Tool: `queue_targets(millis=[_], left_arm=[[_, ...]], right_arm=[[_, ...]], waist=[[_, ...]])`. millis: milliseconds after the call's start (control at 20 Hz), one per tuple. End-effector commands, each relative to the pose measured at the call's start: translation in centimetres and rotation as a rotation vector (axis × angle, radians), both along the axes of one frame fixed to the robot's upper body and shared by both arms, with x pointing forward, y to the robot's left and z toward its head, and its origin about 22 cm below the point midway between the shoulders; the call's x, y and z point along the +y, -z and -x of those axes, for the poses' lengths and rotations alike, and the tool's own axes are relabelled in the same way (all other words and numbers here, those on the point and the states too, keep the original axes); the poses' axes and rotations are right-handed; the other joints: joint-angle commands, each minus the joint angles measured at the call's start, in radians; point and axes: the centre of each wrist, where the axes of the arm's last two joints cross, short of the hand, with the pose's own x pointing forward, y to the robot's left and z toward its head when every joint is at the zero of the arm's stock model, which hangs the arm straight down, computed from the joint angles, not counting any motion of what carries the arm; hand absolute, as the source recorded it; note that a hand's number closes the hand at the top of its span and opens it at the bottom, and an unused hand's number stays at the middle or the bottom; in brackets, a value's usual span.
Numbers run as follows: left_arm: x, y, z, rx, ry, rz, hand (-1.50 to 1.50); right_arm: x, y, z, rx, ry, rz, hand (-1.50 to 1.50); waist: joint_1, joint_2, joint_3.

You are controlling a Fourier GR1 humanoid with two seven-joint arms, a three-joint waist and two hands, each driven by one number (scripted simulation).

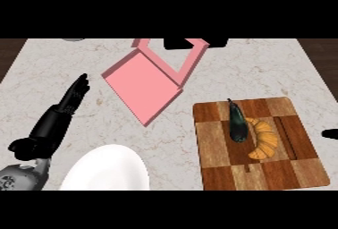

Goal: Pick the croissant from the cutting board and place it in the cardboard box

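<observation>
still, croissant [262, 139] on cutting board [259, 170]

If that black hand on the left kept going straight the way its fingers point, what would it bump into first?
Probably nothing nearby: the left hand points up and slightly right over bare counter, passing left of the pink box. Its height above the counter is unclear.

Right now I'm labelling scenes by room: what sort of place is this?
Probably a kitchen counter: a pale marble-patterned countertop, a checkered wooden cutting board bearing an orange croissant, and a white round plate.
</observation>
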Motion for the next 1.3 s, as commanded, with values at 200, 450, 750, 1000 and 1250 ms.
queue_targets(millis=[200,450,750,1000,1250], left_arm=[[1.3,-0.8,-1.1,-0.031,0.042,-0.077,0.00],[2.1,-0.7,-1.1,-0.017,0.059,-0.081,0.00],[0.4,-0.9,-3.2,-0.027,0.065,-0.082,0.00],[1.4,-0.5,-2.4,-0.020,0.068,-0.074,0.00],[0.6,-0.4,-2.4,-0.022,0.066,-0.066,0.00]], right_arm=[[-5.9,0.3,5.6,-0.076,-0.058,0.310,-1.50],[-3.7,-0.5,5.6,-0.037,-0.098,0.495,-1.50],[-0.1,-2.4,5.4,0.204,-0.172,0.783,-1.50],[4.9,-3.6,5.5,0.325,-0.223,0.896,-1.50],[9.8,-3.9,6.9,0.388,-0.169,1.005,-1.50]], waist=[[0.025,0.008,0.000],[0.048,0.009,-0.001],[0.046,0.015,-0.003],[0.067,0.013,-0.002],[0.066,0.012,-0.002]])
